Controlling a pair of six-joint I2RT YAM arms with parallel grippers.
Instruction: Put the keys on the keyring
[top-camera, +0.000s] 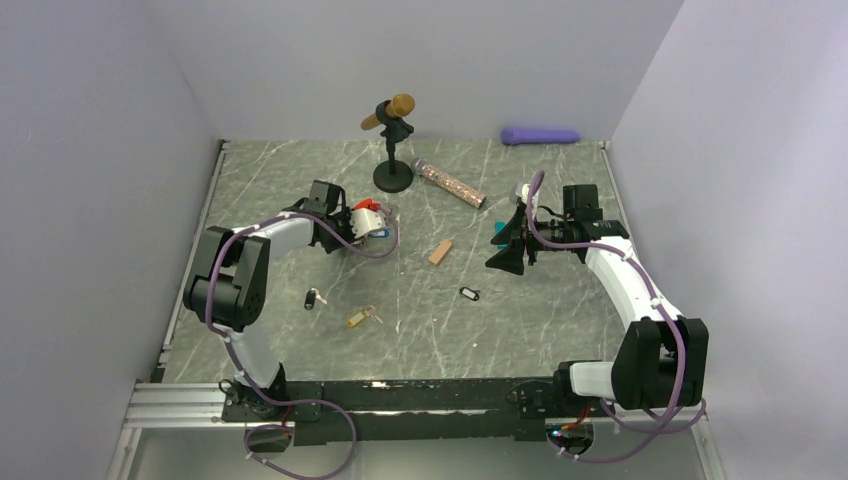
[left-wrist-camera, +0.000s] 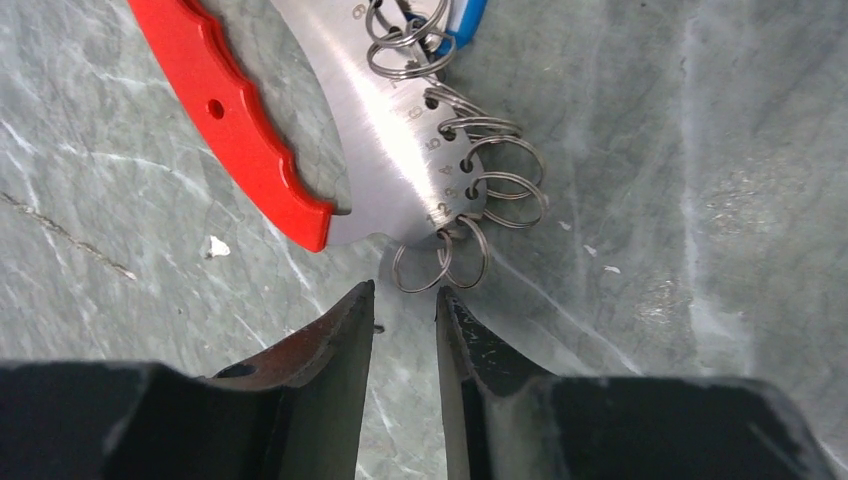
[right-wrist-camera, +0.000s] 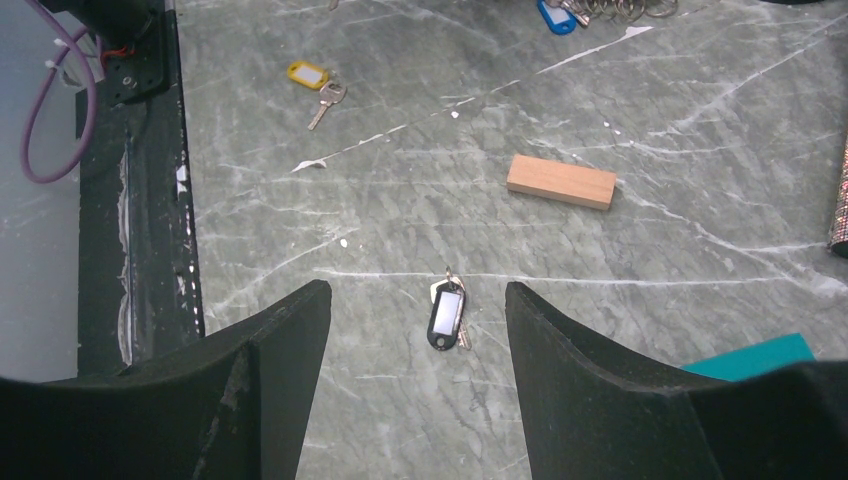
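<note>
Jaws on left end effector (left-wrist-camera: 405, 300) nearly closed, thin gap, gripping nothing. Its tips sit just short of the keyring (left-wrist-camera: 390, 150), at the keyring's 6 o'clock in the wrist view. The keyring lies flat on the table (top-camera: 560, 330), about 10 o'clock from table centre. Long axis runs 11-to-5 in the left wrist view: red handle (left-wrist-camera: 230, 120) on the left side, silver plate tip pointing at the jaws, split rings (left-wrist-camera: 505, 175) fanned along the right edge. The blue-tag key (left-wrist-camera: 465, 20) sits at the 12 o'clock ring cluster; can't tell if threaded.

Jaws on right end effector (right-wrist-camera: 415, 292) wide apart, empty, hovering over a black-tag key (right-wrist-camera: 447, 315) lying 12-to-6, tag toward 6. The yellow-tag key (right-wrist-camera: 318, 85) is at its 11 o'clock, wooden block (right-wrist-camera: 560, 181) at 1 o'clock. The second black-tag key (top-camera: 314, 297) is at the keyring's 7 o'clock.
</note>
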